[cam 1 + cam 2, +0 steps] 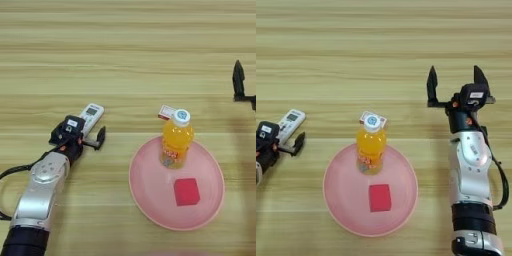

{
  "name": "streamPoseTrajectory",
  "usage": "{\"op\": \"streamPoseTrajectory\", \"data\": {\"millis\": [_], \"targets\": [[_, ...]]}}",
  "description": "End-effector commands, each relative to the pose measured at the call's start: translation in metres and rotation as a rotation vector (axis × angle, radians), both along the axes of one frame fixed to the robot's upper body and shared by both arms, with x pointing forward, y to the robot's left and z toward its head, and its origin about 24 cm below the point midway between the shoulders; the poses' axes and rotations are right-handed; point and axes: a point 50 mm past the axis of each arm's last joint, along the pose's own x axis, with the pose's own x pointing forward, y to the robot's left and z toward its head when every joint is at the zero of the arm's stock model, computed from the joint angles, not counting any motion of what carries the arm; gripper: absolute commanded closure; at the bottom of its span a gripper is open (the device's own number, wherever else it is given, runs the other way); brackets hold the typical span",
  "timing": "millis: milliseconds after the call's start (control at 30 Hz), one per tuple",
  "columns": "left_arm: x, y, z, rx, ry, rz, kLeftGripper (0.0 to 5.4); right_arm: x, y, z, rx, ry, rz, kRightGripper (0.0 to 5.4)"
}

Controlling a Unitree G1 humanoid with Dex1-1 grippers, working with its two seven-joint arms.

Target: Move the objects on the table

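Wooden table [125, 45] holds one pink plate [210, 200] (one red cube [186, 192], one bottle [176, 142]) — both end effectors [453, 80] [92, 131] spread wide.

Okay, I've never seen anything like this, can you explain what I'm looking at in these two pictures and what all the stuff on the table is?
Both pictures come from one stereo camera on a humanoid robot's head, looking down at a wooden table. The silver limbs are its arms, each ending in two black fingers. The left gripper sits at the white remote, fingers either side of its near end. The right gripper is open, above bare wood, holding nothing. A pink plate carries a bottle of orange drink and a red cube. A small white-and-red box lies just behind the bottle.
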Motion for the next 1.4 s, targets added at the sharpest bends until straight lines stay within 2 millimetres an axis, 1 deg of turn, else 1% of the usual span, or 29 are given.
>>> {"op": "streamPoseTrajectory", "data": {"millis": [33,133,167,200,333,433,600,633,667,733,833,867,1133,1400], "targets": [[-0.005,0.003,-0.006,-0.008,0.054,0.013,0.00,0.000,0.003,0.000,0.006,0.007,0.003,0.02],[-0.006,0.003,-0.008,-0.030,0.070,0.031,0.00,0.000,0.003,0.000,0.007,0.008,0.003,0.02],[-0.006,0.004,-0.008,-0.033,0.072,0.036,0.29,0.000,0.003,0.000,0.009,0.008,0.003,0.00],[-0.006,0.004,-0.008,-0.035,0.073,0.040,0.42,0.000,0.004,0.000,0.010,0.008,0.004,0.00],[-0.006,0.005,-0.008,-0.040,0.069,0.042,0.77,0.000,0.004,0.000,0.012,0.009,0.004,0.00],[-0.005,0.005,-0.007,-0.041,0.066,0.039,1.16,0.001,0.004,-0.001,0.014,0.011,0.004,0.00],[-0.005,0.004,-0.007,-0.044,0.062,0.033,1.66,0.001,0.003,-0.001,0.016,0.013,0.004,0.00],[-0.005,0.004,-0.007,-0.045,0.061,0.032,1.70,0.001,0.003,-0.001,0.017,0.013,0.004,0.00],[-0.005,0.004,-0.007,-0.046,0.061,0.031,1.89,0.001,0.003,-0.001,0.017,0.014,0.005,0.00],[-0.005,0.003,-0.007,-0.048,0.059,0.027,1.98,0.001,0.003,-0.001,0.018,0.014,0.005,0.00],[-0.005,0.003,-0.007,-0.050,0.059,0.023,2.31,0.002,0.003,-0.002,0.019,0.016,0.005,0.00],[-0.005,0.003,-0.007,-0.051,0.058,0.021,2.49,0.002,0.003,-0.002,0.020,0.016,0.005,0.00],[-0.005,0.000,-0.005,-0.059,0.048,-0.001,2.55,0.002,0.003,-0.002,0.020,0.017,0.004,0.00],[-0.006,-0.008,0.011,-0.074,-0.021,-0.113,2.55,0.002,0.004,-0.003,0.019,0.018,0.005,0.00]]}}
